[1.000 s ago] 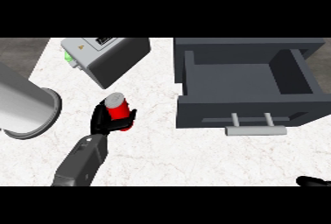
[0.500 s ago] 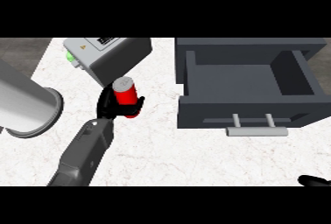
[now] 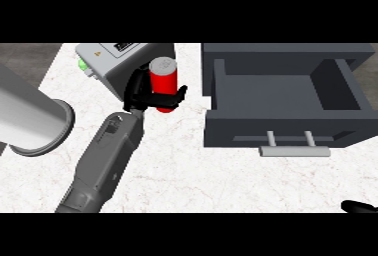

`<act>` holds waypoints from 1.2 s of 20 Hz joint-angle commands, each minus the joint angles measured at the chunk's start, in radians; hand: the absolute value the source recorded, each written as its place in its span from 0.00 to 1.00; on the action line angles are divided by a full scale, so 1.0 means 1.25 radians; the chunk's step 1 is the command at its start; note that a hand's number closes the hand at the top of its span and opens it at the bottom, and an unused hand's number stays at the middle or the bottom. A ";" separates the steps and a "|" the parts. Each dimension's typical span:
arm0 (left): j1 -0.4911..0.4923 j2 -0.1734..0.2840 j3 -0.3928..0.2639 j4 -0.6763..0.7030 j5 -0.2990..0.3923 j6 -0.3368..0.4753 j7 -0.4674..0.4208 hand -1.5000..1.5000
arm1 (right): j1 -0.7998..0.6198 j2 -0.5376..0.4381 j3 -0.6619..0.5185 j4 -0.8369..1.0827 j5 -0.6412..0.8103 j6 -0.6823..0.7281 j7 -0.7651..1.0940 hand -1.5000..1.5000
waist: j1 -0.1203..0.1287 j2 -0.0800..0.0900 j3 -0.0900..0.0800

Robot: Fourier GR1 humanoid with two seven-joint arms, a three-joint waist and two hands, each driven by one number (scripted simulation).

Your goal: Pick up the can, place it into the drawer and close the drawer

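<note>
A red can (image 3: 163, 82) with a grey top is held upright above the counter, left of the drawer. My left hand (image 3: 145, 96) is shut on it, its fingers curled round the can's lower half. The dark grey drawer (image 3: 284, 122) stands pulled open at the right, its inside bare and its light grey handle (image 3: 294, 149) facing me. Only a sliver of my right hand (image 3: 359, 206) shows at the lower right edge.
A grey box-like appliance (image 3: 118, 64) with a green light sits at the back, just behind the can. A large grey cylinder (image 3: 29, 120) lies at the left edge. White marble counter (image 3: 221, 180) spreads in front.
My left hand has carried the can upward and to the right, away from the counter and closer to the drawer. The right hand has not moved.
</note>
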 commanded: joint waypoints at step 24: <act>-0.512 -0.009 -0.141 0.036 0.082 0.246 0.407 1.00 | -0.056 -0.023 -0.022 0.017 -0.028 -0.010 0.027 0.00 | -0.026 0.008 0.000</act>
